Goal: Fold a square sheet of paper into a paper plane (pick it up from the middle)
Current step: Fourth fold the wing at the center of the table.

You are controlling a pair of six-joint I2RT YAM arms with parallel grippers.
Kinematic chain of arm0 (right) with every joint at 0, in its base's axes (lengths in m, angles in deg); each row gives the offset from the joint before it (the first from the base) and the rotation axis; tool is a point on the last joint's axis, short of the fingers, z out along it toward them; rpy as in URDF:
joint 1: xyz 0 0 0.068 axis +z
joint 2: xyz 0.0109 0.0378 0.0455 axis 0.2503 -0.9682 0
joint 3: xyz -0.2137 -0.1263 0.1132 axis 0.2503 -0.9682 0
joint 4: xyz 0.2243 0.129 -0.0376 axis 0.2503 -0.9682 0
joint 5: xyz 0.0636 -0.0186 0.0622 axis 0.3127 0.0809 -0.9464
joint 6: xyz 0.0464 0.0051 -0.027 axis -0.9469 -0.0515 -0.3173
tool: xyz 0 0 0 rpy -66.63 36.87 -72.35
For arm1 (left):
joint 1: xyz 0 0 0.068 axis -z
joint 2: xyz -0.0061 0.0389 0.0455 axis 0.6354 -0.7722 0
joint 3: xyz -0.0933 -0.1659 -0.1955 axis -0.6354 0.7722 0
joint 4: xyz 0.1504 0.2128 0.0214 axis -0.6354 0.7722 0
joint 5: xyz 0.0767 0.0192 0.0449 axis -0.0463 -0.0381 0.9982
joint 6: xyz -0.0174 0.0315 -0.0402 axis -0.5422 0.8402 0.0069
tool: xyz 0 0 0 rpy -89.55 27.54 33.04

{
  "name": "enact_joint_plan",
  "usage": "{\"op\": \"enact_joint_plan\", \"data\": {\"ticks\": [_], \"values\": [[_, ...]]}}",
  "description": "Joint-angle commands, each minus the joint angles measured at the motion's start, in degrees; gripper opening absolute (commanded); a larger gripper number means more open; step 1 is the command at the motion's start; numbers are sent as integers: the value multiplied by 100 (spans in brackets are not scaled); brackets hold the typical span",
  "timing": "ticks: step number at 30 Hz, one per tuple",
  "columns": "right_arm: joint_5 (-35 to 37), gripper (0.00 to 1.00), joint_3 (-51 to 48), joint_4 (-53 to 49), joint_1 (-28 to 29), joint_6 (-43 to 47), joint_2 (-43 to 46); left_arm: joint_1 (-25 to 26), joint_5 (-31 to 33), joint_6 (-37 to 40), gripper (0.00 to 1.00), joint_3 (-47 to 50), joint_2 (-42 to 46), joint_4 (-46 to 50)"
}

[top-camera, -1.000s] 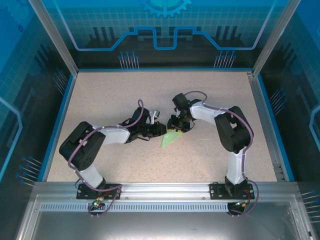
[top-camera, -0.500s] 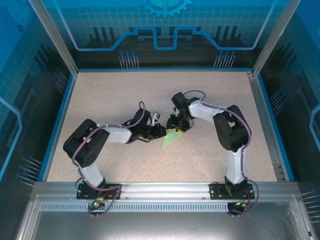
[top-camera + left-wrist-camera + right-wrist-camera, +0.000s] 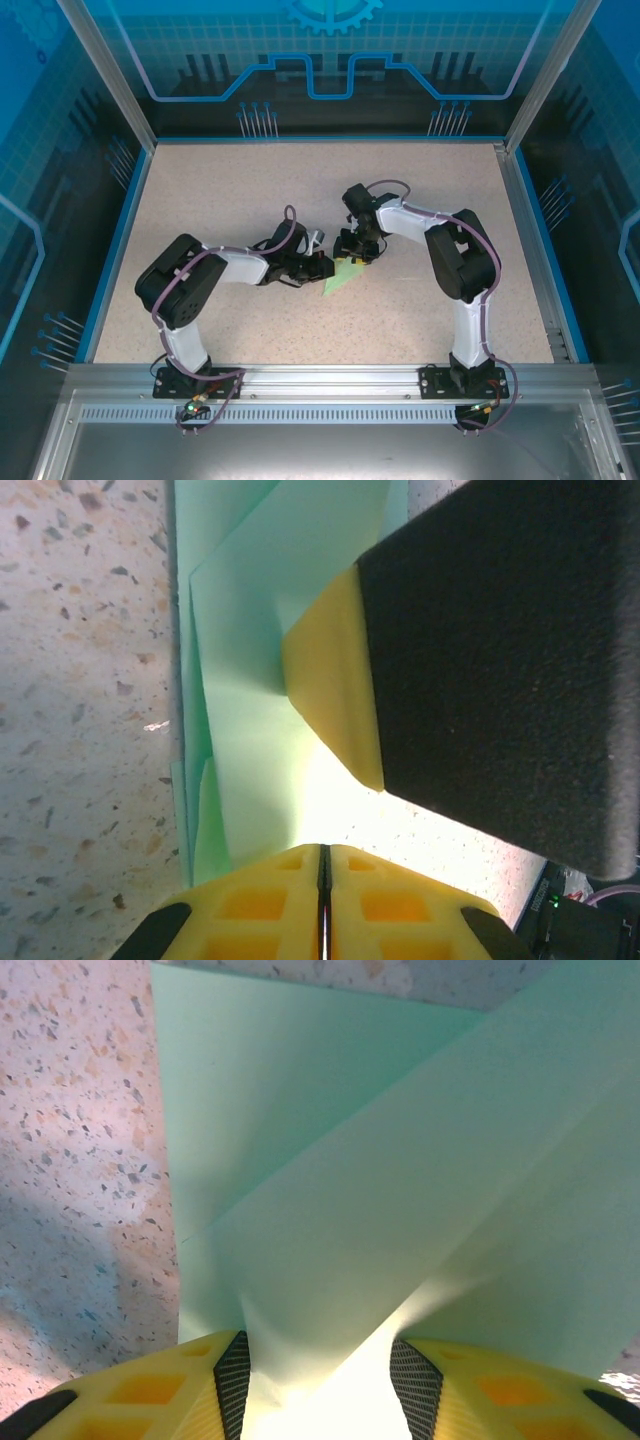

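Top external view: the speckled table (image 3: 220, 200) is bare around the folded mint paper (image 3: 340, 277) at centre. The left gripper (image 3: 322, 266), at its 9 o'clock, is pinched shut beside it; the right gripper (image 3: 352, 252), at 12 o'clock, hovers over the paper half-open. Both fingertips hide the paper's upper edge.

Overhead looks down; wrists hug the paper (image 3: 250, 730) (shared) — close.
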Motion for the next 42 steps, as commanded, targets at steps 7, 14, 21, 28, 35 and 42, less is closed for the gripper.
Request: {"op": "enact_joint_plan", "data": {"ticks": [7,14,21,28,35,42], "values": [[312,48,-198,-250,121,96,-741,27,29,123,9,-169,-211,209],[387,47,-174,-311,134,79,-790,28,106,127,8,-188,-263,286],[393,47,-133,-332,146,88,-843,31,221,167,7,-195,-237,411],[367,47,-89,-342,156,96,-891,31,267,168,7,-198,-258,464],[344,47,-54,-364,173,97,-908,35,357,190,7,-209,-270,600],[212,47,89,-351,174,140,-608,32,397,236,6,-224,-317,808]]}}
